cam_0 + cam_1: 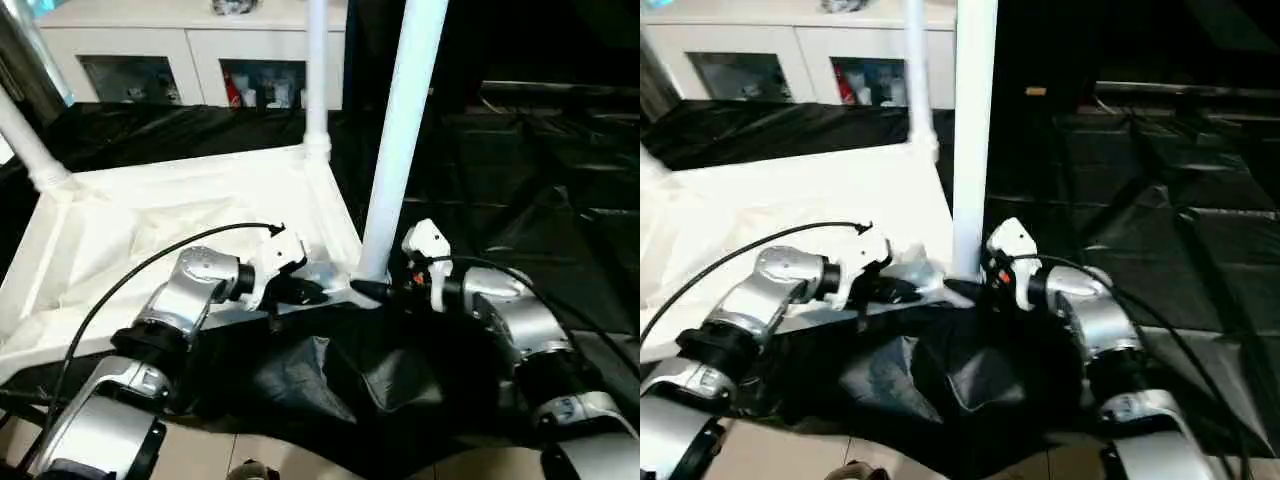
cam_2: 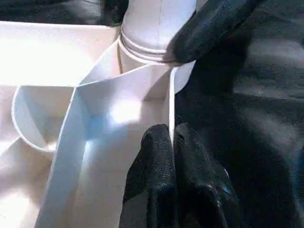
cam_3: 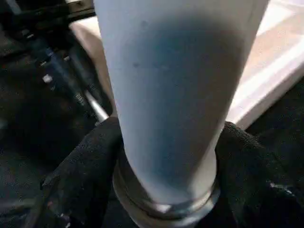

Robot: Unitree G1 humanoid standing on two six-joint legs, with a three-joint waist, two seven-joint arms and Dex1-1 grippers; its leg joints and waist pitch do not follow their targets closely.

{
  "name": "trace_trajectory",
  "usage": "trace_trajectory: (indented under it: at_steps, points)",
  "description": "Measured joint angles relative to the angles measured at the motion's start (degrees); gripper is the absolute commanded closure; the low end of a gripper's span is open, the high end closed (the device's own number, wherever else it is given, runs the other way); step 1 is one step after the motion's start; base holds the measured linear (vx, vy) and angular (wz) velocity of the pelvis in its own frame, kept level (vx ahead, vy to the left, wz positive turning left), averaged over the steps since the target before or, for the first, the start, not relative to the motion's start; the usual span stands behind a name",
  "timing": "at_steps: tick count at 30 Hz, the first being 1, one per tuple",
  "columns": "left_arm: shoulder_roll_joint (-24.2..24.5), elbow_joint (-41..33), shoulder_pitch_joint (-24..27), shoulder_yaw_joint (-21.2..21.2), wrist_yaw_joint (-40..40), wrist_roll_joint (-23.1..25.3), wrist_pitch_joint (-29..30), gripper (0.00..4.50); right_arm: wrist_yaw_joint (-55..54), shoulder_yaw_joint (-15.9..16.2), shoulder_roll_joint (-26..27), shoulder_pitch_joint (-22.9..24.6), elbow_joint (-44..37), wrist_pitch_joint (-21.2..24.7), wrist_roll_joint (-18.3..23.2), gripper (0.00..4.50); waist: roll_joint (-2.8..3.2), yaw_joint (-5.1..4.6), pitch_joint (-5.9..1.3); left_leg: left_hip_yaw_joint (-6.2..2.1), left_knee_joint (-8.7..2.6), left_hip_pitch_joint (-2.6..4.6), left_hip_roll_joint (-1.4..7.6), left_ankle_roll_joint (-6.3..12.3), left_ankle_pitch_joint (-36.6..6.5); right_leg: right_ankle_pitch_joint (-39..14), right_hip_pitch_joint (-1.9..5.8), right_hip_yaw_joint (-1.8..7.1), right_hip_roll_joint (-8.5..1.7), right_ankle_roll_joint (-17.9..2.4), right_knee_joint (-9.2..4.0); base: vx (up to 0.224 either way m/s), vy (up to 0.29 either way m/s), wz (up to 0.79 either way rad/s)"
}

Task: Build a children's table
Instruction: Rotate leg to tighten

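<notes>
The children's table lies upside down, its white top (image 1: 150, 230) resting on a black sheet with the ribbed underside facing up. Three white legs stand upright in corner sockets: one at the near right corner (image 1: 400, 130), one at the far right (image 1: 316, 70) and one at the far left (image 1: 25, 140). My left gripper (image 1: 310, 293) is shut on the thin front rim (image 2: 170, 102) of the top, just beside the near right socket. My right gripper (image 1: 372, 288) is closed around the base of the near right leg (image 3: 166, 95), with one finger (image 3: 90, 166) on each side, just above the collar.
A black sheet (image 1: 520, 170) covers the work table to the right and beyond the children's table, and bunches up in folds (image 1: 350, 375) between my forearms. A white cabinet (image 1: 190, 50) with glass doors stands at the back.
</notes>
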Motion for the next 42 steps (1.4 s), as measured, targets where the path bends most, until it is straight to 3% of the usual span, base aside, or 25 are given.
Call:
trace_trajectory:
  at_steps: [8,14,21,25,28,29,34,38,42]
  points:
    - [1.43,-0.88,0.92,-0.01,-2.13,-0.55,-0.32,4.5,2.43,0.79,0.11,0.37,-0.77,1.03,1.17,1.91,-0.26,-0.08,0.04,0.01,0.0,0.02,0.01,0.0,0.0,0.0,-0.01,0.01,0.0,0.01,0.02,0.0,0.0,0.0]
    - [0.93,-0.9,0.94,0.23,-0.77,-0.55,0.53,4.5,0.81,0.02,1.3,0.58,-0.76,1.8,1.21,1.99,-0.42,-0.19,0.05,0.01,0.0,0.05,0.0,-0.01,0.01,0.0,0.0,0.02,0.0,0.0,0.04,0.0,0.0,0.0]
    - [-5.5,3.02,-2.44,2.78,14.24,0.78,6.0,4.5,-24.07,-6.3,10.67,-1.59,4.37,1.95,0.07,2.01,-0.51,-0.92,0.02,0.0,-0.01,0.15,-0.03,-0.02,0.01,0.04,0.0,0.07,0.0,-0.04,0.11,0.0,0.0,0.0]
    - [-8.78,5.12,-4.2,3.66,21.1,1.41,7.41,4.5,-36.39,-9.58,15.45,-3.75,7.35,1.61,0.23,2.04,-0.38,-0.77,-0.06,0.01,-0.07,0.15,-0.04,-0.02,0.01,-0.01,0.0,0.08,0.0,0.04,0.05,0.0,0.0,0.0]
    - [-10.2,5.68,-4.81,3.92,23.85,1.9,7.87,4.5,-41.16,-9.78,16.82,-4.84,9.11,0.01,-0.49,2.04,-0.35,-0.62,-0.07,0.02,-0.11,0.13,-0.08,-0.02,0.0,-0.02,0.02,0.08,-0.01,0.05,-0.03,0.0,0.0,0.0]
    - [-10.46,5.71,-4.85,3.92,24.35,2.0,7.9,4.5,-41.58,-9.79,16.91,-4.91,9.62,-0.79,-0.8,1.52,-0.35,-0.61,-0.08,0.02,-0.12,0.12,-0.08,-0.01,0.0,-0.02,0.02,0.08,-0.02,0.05,-0.05,0.0,0.0,0.0]
    - [-10.46,5.7,-4.85,3.93,24.04,2.18,7.86,4.5,-41.29,-9.76,17.32,-4.89,10.13,-1.93,-1.57,1.02,-0.33,-0.6,-0.08,0.02,-0.11,0.12,-0.08,-0.02,0.0,-0.02,0.02,0.08,-0.02,0.05,-0.05,0.0,0.0,0.0]
    - [-9.74,5.69,-4.83,3.9,22.53,2.17,7.31,4.5,-37.86,-8.31,15.9,-4.89,9.77,-2.02,-2.46,0.94,-0.33,-0.66,-0.07,0.02,-0.15,0.1,-0.08,-0.02,0.0,-0.02,0.0,0.07,-0.02,0.05,-0.07,0.0,0.0,0.0]
    - [-7.66,4.44,-4.0,3.29,18.53,2.16,6.25,4.5,-28.8,-4.78,11.28,-4.38,8.89,-2.83,-3.35,0.94,-0.34,-0.78,-0.07,0.02,-0.23,0.1,-0.04,-0.02,0.0,-0.06,-0.03,0.04,0.02,0.1,-0.06,0.0,0.0,0.0]
